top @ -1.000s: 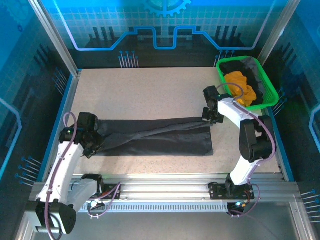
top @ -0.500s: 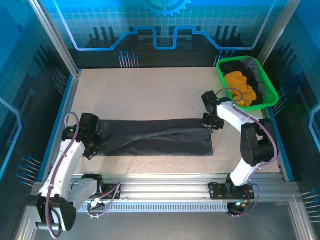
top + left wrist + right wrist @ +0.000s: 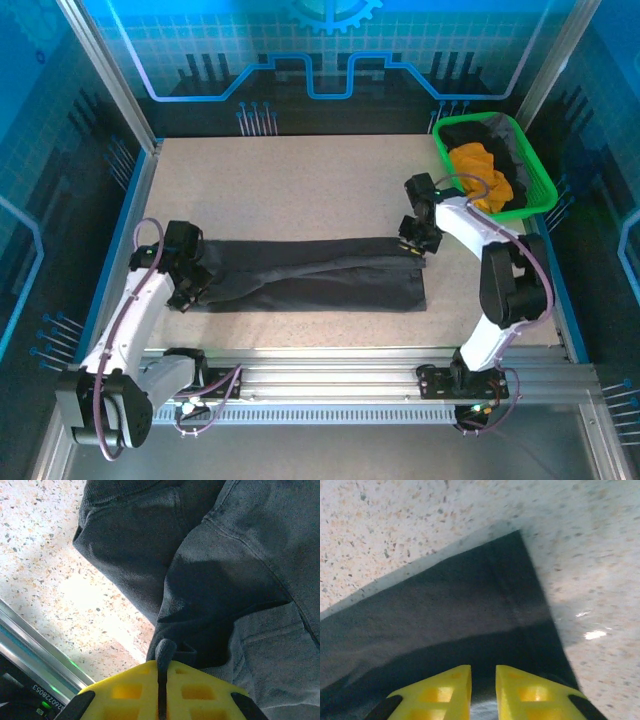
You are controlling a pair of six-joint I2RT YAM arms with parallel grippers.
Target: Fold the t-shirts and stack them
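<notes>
A: Top external: black tee [image 3: 320,275] flat, 6 o'clock of table [image 3: 300,180] centre.
B: We see left gripper [image 3: 162,672] pinched tight on its 9 o'clock end; right gripper [image 3: 483,672] a slit apart, hold unclear.

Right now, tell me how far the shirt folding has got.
Done: the black shirt lies as a long narrow band. In hand: the left gripper pinches its left end; the right gripper sits over its far right corner, grip unclear. Left: finishing that fold, then the orange shirt and the dark shirt in the green basket. No stack yet.
</notes>
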